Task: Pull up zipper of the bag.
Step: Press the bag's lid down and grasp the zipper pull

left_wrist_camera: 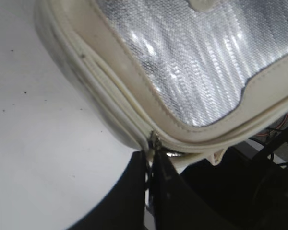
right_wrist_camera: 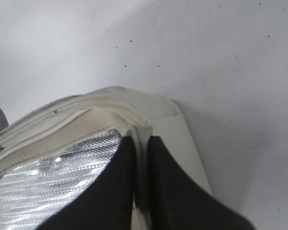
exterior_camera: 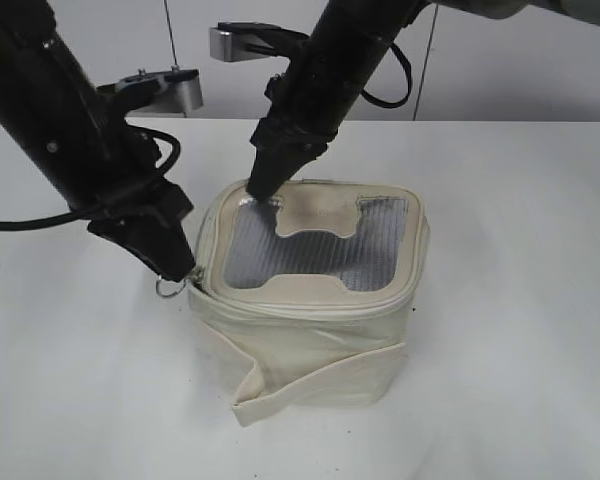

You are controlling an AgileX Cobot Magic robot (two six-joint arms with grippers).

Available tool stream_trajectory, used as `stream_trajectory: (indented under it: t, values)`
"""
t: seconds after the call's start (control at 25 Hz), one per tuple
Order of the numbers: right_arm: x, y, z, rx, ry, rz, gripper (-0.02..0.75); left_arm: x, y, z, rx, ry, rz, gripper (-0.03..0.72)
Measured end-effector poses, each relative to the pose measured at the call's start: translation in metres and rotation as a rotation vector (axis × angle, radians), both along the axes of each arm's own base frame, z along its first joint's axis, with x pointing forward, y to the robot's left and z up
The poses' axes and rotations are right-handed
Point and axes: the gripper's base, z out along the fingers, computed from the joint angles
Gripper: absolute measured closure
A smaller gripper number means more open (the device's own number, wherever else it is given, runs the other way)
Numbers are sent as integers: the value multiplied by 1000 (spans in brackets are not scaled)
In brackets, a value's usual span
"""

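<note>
left gripper [exterior_camera: 183,270] jaws clenched on zipper [left_wrist_camera: 155,142] (corner) | right gripper [exterior_camera: 259,187] pinching bag [exterior_camera: 310,330] rim

Cream bag [exterior_camera: 310,330], silver-grey mesh window [exterior_camera: 310,250]

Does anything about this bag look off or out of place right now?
Yes. The cream band around the bag hangs loose, sagging and folded at the front lower left corner instead of lying flat. Nothing looks spilled or torn.
</note>
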Motion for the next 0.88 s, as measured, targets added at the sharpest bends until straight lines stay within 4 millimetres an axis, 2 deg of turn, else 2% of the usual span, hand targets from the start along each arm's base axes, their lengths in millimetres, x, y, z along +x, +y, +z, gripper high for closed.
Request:
stream_trajectory:
  t: [0.36,0.88]
  values:
    - [0,0,0,-3,0,-1,684,-21,-22,9,6,-73,-93,684]
    - [0,0,0,-6,6,-11,684,-26,-26,14,-1,-61,-21,685]
